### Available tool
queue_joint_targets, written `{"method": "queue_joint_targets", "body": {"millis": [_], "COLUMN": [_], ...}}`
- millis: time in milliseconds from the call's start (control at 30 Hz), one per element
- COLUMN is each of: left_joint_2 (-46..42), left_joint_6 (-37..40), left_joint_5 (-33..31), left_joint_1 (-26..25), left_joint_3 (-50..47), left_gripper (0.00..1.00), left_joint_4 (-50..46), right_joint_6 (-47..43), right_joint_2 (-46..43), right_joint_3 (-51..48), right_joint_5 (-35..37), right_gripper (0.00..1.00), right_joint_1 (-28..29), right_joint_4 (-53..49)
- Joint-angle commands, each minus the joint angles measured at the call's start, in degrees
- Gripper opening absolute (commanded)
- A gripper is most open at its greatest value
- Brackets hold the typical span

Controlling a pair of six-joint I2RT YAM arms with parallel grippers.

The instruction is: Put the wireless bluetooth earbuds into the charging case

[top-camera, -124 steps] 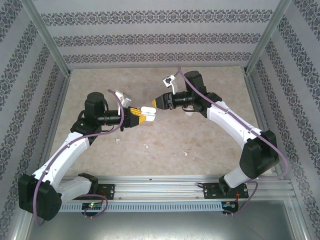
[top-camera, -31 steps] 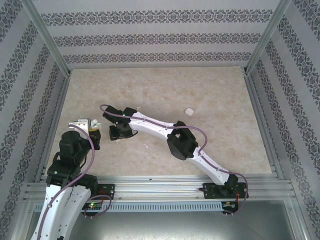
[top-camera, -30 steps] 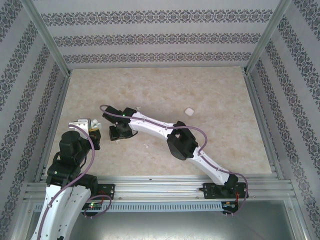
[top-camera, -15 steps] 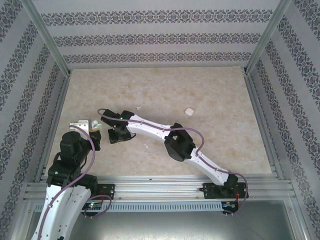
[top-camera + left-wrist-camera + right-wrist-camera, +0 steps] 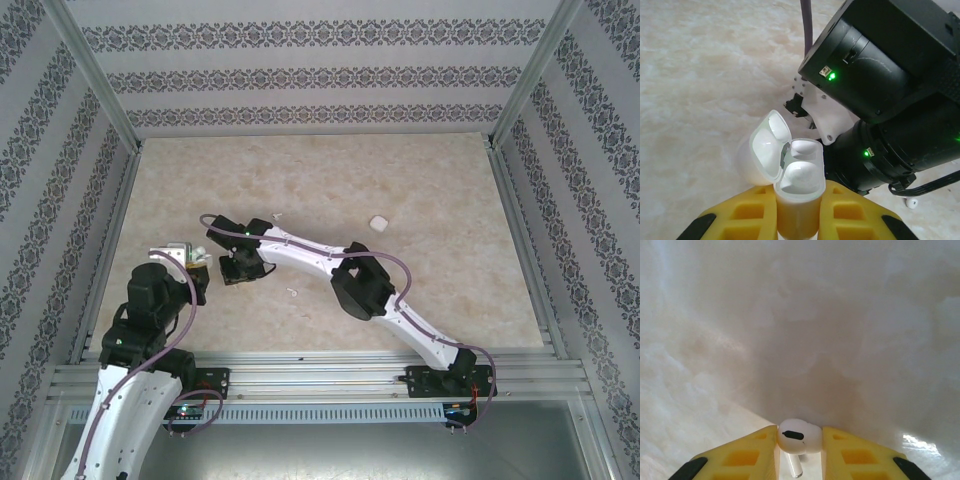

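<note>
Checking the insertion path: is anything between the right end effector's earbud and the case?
Nothing visible. The case is held in the left end effector with its lid open; the right end effector grips the earbud nearby.

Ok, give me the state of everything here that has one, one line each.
case: lid open, clamped by its body.
left pincer: shut on the case.
earbud: pinched between the fingers, not in the case.
right pincer: shut on the earbud.
loose earbud: lying on the table, untouched.
second case: lying on the table, apart from both arms; lid too small to tell.
</note>
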Motion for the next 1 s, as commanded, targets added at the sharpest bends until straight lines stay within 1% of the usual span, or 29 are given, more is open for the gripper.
{"method": "queue_joint_targets", "body": {"millis": [0, 167, 333, 433, 533, 667, 800, 867, 967], "left_joint_2": [0.2, 2.5, 6.4, 8.0, 9.0, 10.0, 14.4, 17.0, 21.0], "left_joint_6": [1.1, -2.3, -4.8, -5.9, -4.6, -3.6, -4.4, -4.0, 0.3], "left_joint_5": [5.4, 16.2, 22.6, 27.9, 32.8, 35.1, 36.5, 36.8, 35.8], "left_joint_1": [0.7, 0.7, 0.7, 0.5, -0.7, -1.9, -3.6, -5.5, -9.8], "left_joint_3": [-1.0, -4.0, -5.6, -6.8, -7.9, -8.8, -8.0, -6.8, -3.6], "left_gripper": [0.06, 0.06, 0.05, 0.06, 0.05, 0.03, 0.01, 0.01, 0.01], "left_joint_4": [4.5, 11.6, 18.2, 24.4, 31.5, 39.2, 45.8, 48.3, 48.6], "right_joint_6": [-1.1, -1.1, -2.0, -2.7, -3.8, -5.1, -5.6, -5.8, -7.8], "right_joint_2": [-4.6, -13.3, -21.8, -26.7, -32.0, -39.3, -47.4, -51.6, -57.8], "right_joint_3": [-7.7, -21.3, -33.4, -38.6, -42.1, -45.8, -50.6, -53.9, -57.9], "right_joint_5": [1.5, 3.2, 5.9, 7.6, 9.8, 12.4, 15.1, 16.2, 17.7], "right_gripper": [0.25, 0.24, 0.23, 0.23, 0.23, 0.23, 0.23, 0.23, 0.23], "right_joint_1": [-2.3, -6.3, -9.9, -11.2, -11.7, -11.7, -11.6, -11.3, -10.2], "right_joint_4": [3.0, 9.3, 15.2, 17.5, 18.5, 19.9, 23.5, 26.8, 31.6]}}
